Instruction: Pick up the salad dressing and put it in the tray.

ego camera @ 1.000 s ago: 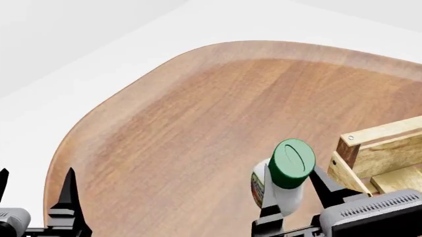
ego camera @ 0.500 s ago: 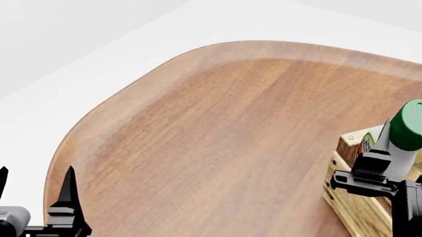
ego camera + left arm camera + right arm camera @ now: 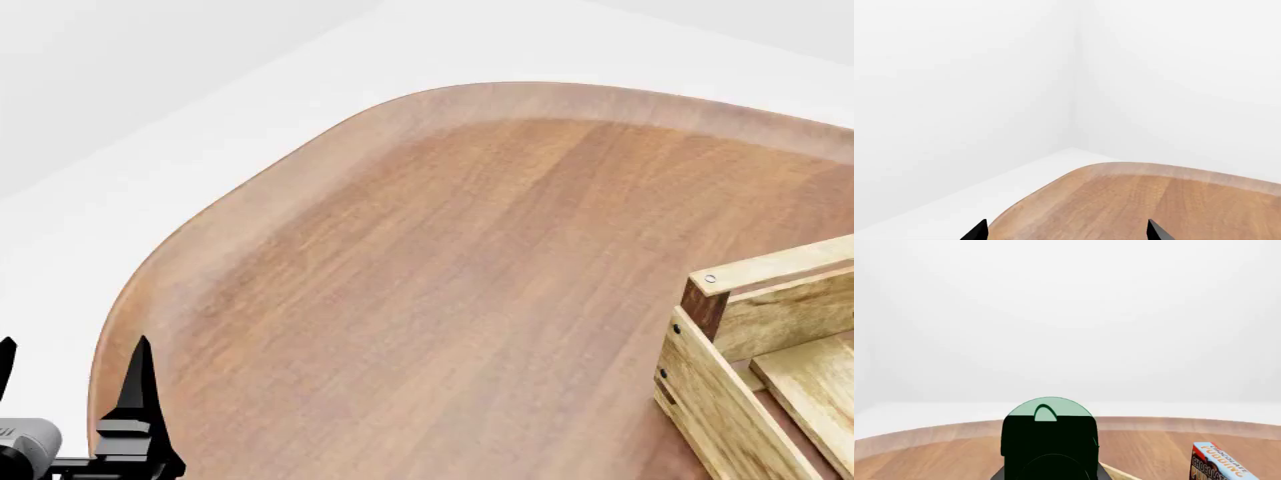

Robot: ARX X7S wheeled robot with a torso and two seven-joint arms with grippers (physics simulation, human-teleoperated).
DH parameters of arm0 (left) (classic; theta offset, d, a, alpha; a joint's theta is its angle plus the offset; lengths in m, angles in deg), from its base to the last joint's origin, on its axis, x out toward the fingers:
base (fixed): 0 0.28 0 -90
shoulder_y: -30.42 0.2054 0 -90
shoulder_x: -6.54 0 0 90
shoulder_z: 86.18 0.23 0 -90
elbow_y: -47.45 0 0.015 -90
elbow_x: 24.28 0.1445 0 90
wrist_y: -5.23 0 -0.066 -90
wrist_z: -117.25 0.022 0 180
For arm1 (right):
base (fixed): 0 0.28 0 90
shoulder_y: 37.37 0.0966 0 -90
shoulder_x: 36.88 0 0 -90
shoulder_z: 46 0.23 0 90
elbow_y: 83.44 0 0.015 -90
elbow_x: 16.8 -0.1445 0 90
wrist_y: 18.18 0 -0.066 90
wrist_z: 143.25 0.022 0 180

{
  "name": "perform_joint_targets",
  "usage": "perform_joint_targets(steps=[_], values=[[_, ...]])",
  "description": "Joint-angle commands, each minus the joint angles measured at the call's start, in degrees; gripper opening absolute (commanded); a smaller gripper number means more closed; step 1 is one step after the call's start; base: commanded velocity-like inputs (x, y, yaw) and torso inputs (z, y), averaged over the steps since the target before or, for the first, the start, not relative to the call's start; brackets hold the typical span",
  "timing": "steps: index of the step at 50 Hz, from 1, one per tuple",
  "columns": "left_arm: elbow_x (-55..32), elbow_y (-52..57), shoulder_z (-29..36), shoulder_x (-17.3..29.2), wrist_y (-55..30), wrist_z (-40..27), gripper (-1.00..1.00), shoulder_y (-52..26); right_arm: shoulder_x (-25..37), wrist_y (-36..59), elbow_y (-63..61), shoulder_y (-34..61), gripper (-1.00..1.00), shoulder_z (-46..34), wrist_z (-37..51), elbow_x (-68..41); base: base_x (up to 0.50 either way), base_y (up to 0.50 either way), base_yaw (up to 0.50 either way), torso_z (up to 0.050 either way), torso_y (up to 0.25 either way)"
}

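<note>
Head view: left fingers [image 3: 70, 372] spread at the table [image 3: 441, 260] edge, tray [image 3: 747, 340] corner opposite.

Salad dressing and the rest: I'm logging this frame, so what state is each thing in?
salad dressing bottle: green cap on, close before the right wrist camera; grip not visible.
tray: on the table, visible corner holds nothing.
chocolate pudding box: upright on the table.
left gripper: open, holding nothing.
right gripper: out of the head view; jaws not visible.
table: bare wood across the middle.
</note>
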Motion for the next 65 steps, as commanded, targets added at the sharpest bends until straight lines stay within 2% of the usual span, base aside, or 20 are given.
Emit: perform_joint_targets(steps=[1,9,15,24,29,65], values=[[0.0,0.0,0.3,0.1,0.2,-0.2,1.00,0.1,0.7,-4.1,12.9,4.7,-1.00,0.5,-1.1,3.8,0.00,0.00,0.00,0.000,0.010],[-0.1,0.0,0.3,0.2,0.2,-0.3,1.00,0.0,1.0,-8.6,26.8,8.9,-1.00,-1.0,-2.1,6.8,0.00,0.00,0.00,0.000,0.000],[-0.2,0.2,0.4,0.3,0.1,-0.5,1.00,0.0,0.5,-16.5,39.6,10.9,-1.00,-2.2,-4.2,9.2,0.00,0.00,0.00,0.000,0.000],[0.1,0.0,0.6,0.4,0.3,-0.6,1.00,-0.1,-1.0,-30.6,63.0,17.3,-1.00,-4.3,-5.9,13.3,0.00,0.00,0.00,0.000,0.001],[0.1,-0.1,0.7,0.4,0.5,-0.7,1.00,0.0,-1.9,-42.2,78.5,21.7,-1.00,-5.0,-6.9,15.2,0.00,0.00,0.00,0.000,0.000],[0.2,0.2,1.3,1.0,0.6,-1.1,1.00,-0.4,-4.4,-41.7,78.6,13.8,-1.00,6.7,-4.0,24.0,0.00,0.00,0.00,0.000,0.000]])
